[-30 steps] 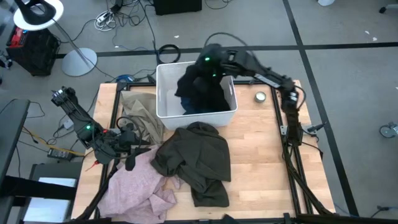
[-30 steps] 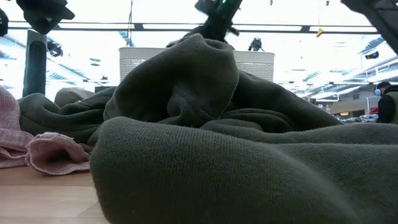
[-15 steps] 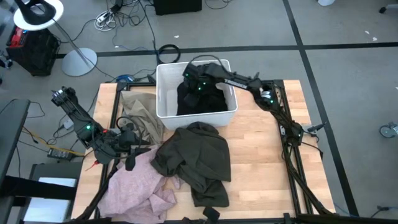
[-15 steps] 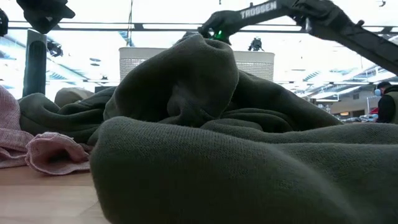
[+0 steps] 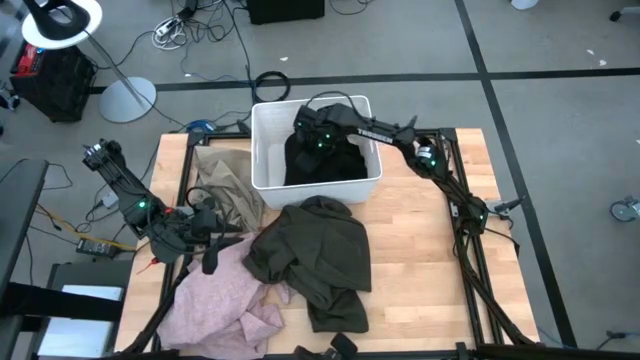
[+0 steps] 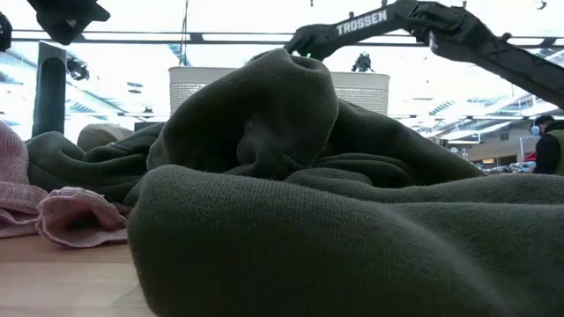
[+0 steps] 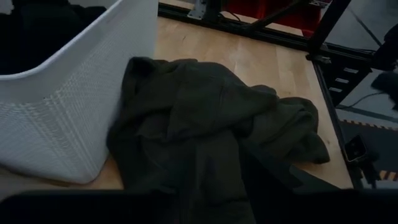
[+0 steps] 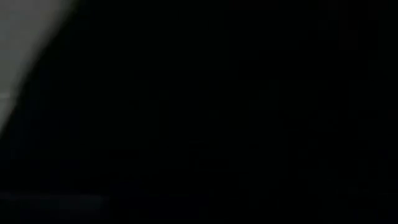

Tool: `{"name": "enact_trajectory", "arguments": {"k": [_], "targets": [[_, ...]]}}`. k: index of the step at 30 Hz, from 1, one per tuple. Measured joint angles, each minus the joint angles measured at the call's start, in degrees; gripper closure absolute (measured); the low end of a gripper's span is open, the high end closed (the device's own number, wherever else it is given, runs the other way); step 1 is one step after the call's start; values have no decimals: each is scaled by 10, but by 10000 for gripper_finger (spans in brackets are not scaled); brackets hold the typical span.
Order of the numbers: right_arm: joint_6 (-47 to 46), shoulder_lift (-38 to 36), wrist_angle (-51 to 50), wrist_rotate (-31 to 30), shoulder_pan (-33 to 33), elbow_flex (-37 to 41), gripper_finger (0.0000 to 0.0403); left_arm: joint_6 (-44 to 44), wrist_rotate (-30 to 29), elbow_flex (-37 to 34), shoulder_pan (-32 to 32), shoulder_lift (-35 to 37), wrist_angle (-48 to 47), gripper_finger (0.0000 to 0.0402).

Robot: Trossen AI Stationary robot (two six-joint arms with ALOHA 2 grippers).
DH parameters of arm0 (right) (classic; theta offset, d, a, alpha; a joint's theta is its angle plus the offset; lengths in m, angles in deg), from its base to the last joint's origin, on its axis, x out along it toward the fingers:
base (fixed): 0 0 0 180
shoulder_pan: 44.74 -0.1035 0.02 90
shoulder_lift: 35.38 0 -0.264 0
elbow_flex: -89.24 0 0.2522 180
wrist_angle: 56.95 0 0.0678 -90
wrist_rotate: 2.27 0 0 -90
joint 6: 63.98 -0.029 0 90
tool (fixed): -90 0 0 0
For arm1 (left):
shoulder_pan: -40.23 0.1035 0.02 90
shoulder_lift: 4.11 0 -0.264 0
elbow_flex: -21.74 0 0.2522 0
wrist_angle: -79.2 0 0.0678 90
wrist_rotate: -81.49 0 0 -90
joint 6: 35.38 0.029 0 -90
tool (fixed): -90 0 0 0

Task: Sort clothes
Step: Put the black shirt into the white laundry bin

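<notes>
The white bin (image 5: 262, 150) stands at the table's far middle with a black garment (image 5: 330, 162) heaped inside it. My right gripper (image 5: 308, 128) is down in the bin, over that garment; its wrist view is all dark. An olive green garment (image 5: 315, 255) lies crumpled on the table just in front of the bin, and it fills the low view (image 6: 308, 220). A pale pink garment (image 5: 215, 300) lies at the near left and a beige one (image 5: 225, 185) left of the bin. My left gripper (image 5: 208, 240) hovers open between those two.
Bare wood (image 5: 430, 260) lies free on the table's right half. The right arm (image 5: 400, 135) reaches over the bin's right rim. A small dark object (image 5: 340, 345) sits at the near edge. In the low view a person (image 6: 551, 145) stands far off in the room.
My right arm has come down and stretched flatter across the bin. The black garment, which bulged high over the bin's rim a second ago, has sunk lower and now lies heaped inside the bin.
</notes>
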Motion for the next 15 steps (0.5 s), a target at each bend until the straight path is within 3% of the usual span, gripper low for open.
{"name": "enact_trajectory", "arguments": {"k": [10,15], "targets": [[-1,-114,-21,1,-3,0,143,-60,-26,0,17,0,4,276],[-19,-181,-23,-1,-18,0,133,-61,32,0,36,0,3,276]]}}
